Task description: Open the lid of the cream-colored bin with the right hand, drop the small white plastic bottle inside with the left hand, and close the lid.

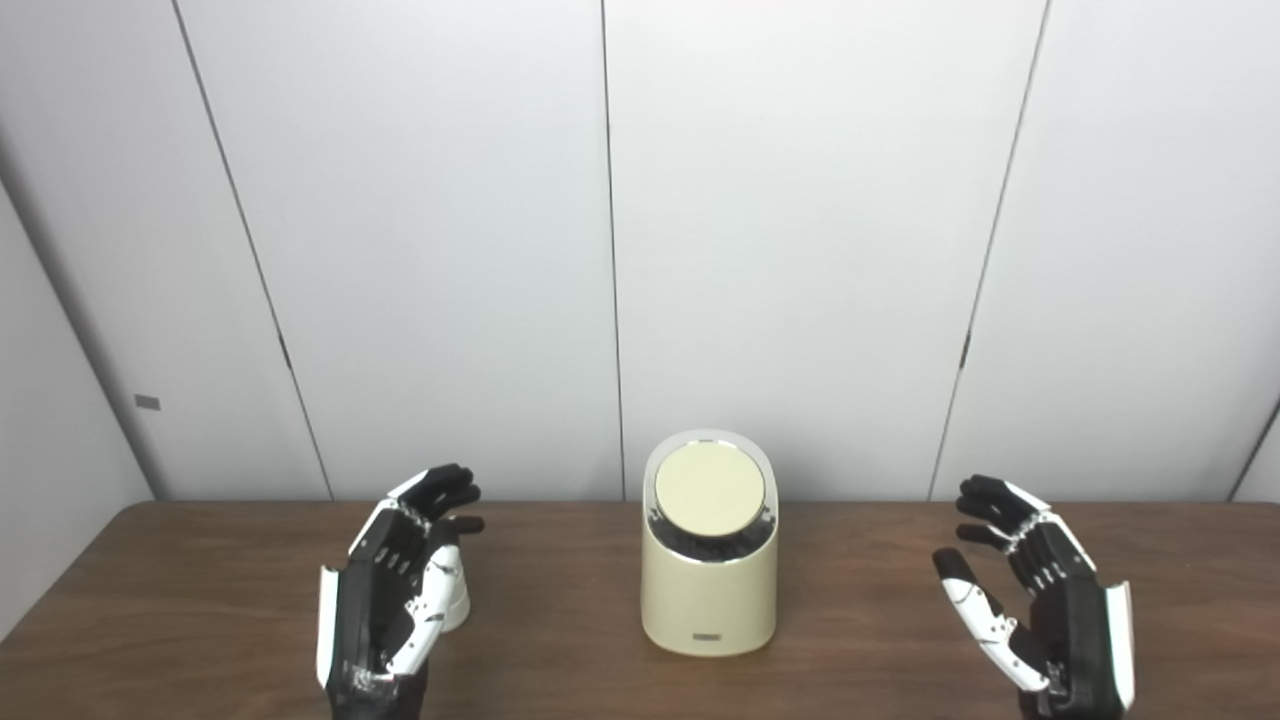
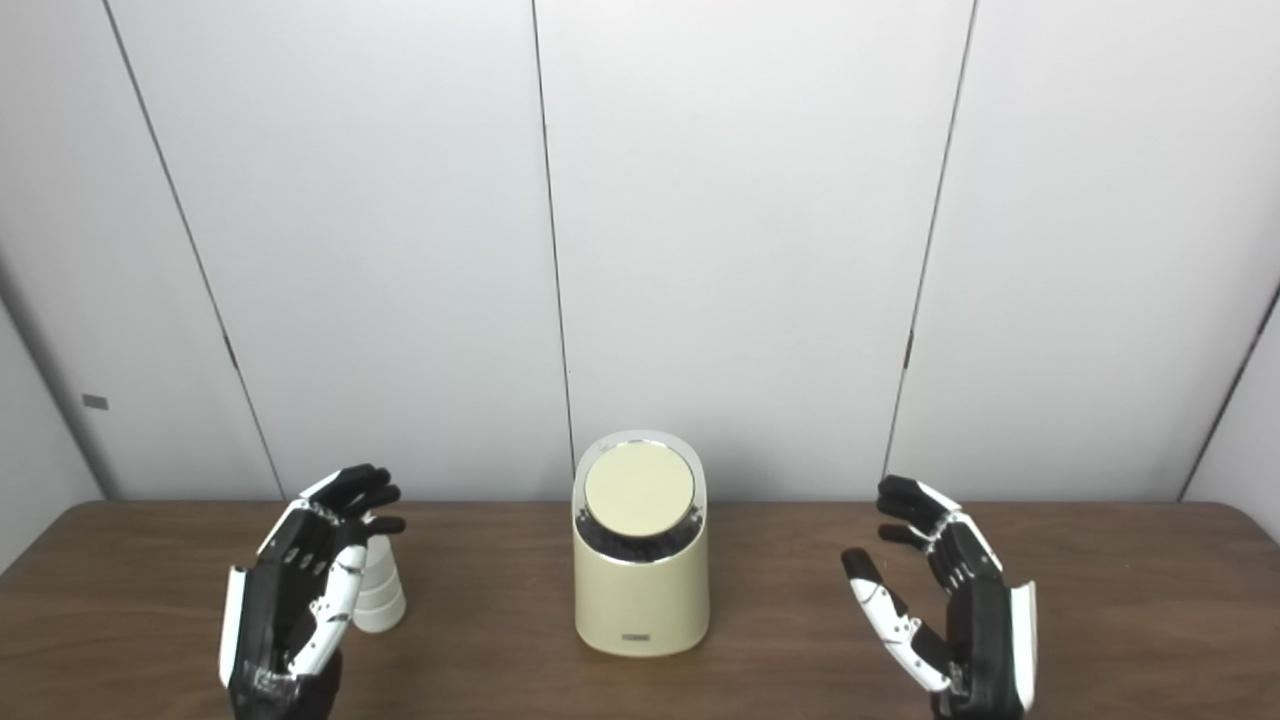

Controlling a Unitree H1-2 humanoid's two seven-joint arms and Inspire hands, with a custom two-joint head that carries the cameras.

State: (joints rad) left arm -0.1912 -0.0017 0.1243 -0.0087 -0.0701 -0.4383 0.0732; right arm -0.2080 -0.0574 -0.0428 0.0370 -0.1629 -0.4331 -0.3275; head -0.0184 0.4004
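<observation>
A: Bin [image 1: 709, 570], cream-colored, stands upright at the middle of the brown wooden table [image 1: 200, 620] in the left eye view. Its round lid [image 1: 709, 489] is down, tilted toward the camera inside a silvery ring.

B: Any writing on it?

A: A small dark plate sits low on the front wall, too small to read.

B: And the hands there?

A: The left hand [image 1: 395, 590] stands raised with fingers slightly curled, holding nothing. The small white plastic bottle [image 1: 455, 600] stands on the table just behind it, mostly hidden; whether they touch I cannot tell. The right hand [image 1: 1040, 600] is raised well to the bin's right, fingers slightly curled, thumb out, empty.

B: Right eye view?

A: The bottle [image 2: 380, 590] shows more clearly: ridged white, upright, just beside the left hand's [image 2: 295, 600] fingers [image 2: 350, 490], well left of the bin [image 2: 640, 590]. The lid [image 2: 639, 490] is shut here too. The right hand [image 2: 950, 610] is part open and empty, apart from everything. White wall panels [image 2: 740, 240] with dark seams stand behind the table.
</observation>
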